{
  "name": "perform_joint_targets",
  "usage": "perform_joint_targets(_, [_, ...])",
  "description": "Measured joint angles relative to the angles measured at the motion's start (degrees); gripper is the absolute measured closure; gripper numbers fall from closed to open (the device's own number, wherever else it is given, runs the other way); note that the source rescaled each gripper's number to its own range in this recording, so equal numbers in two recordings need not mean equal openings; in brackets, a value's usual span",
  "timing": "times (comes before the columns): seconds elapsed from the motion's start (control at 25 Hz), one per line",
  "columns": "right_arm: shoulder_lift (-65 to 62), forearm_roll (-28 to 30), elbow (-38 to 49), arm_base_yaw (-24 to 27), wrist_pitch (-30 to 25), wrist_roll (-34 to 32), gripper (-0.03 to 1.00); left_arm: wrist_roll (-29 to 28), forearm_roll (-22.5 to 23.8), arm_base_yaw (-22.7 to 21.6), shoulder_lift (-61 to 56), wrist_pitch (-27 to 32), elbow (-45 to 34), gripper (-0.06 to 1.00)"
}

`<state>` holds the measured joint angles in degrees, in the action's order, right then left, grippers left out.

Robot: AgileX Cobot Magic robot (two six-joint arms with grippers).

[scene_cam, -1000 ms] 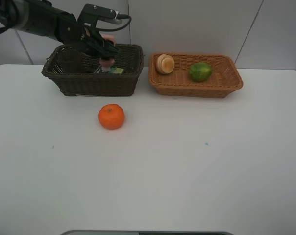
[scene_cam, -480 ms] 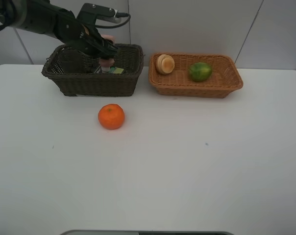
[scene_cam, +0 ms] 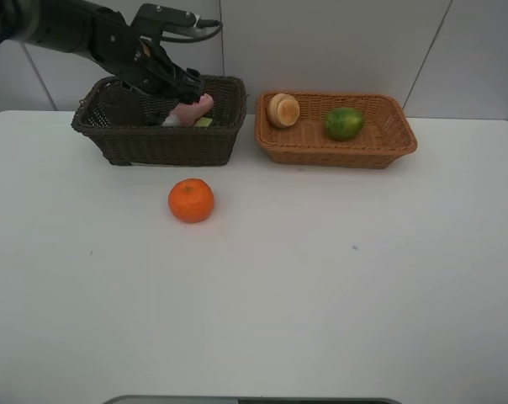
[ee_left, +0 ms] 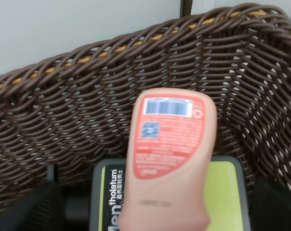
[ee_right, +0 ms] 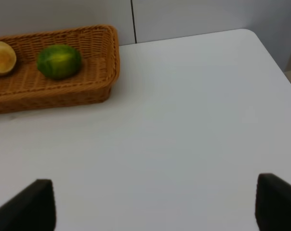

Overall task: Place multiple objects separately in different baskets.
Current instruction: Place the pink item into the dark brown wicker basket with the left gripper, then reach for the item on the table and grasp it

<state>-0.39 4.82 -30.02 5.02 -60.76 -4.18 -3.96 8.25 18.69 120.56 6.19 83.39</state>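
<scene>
The white table carries two baskets side by side along its far edge: the dark brown basket takes the toiletry items, while the tan basket takes fruit, holding a peach-like fruit and a green lime-like fruit. That sorting looks like the reason the orange sits alone on the open table in front of the dark basket, not yet placed. The left gripper hangs over the dark basket with its fingers spread wide and nothing between them. Below it, the pink tube lies inside that basket, leaning on the dark green-labelled bottle. Its long axis slants, rounded end raised toward the basket's right wall and cap end low. The right gripper's fingers stand apart over bare table, holding nothing.
</scene>
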Motion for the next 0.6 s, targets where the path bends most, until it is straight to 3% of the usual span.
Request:
perform_joint_targets(0.2, [0.0, 0.0, 0.0, 0.0, 0.0, 0.0, 0.22, 0.0, -2.5, 0.0, -4.2, 7.7, 0.2, -0.06])
perform_joint_targets(0.6, [0.0, 0.0, 0.0, 0.0, 0.0, 0.0, 0.22, 7.0, -14.3, 0.0, -7.6, 39.2, 0.3, -0.06])
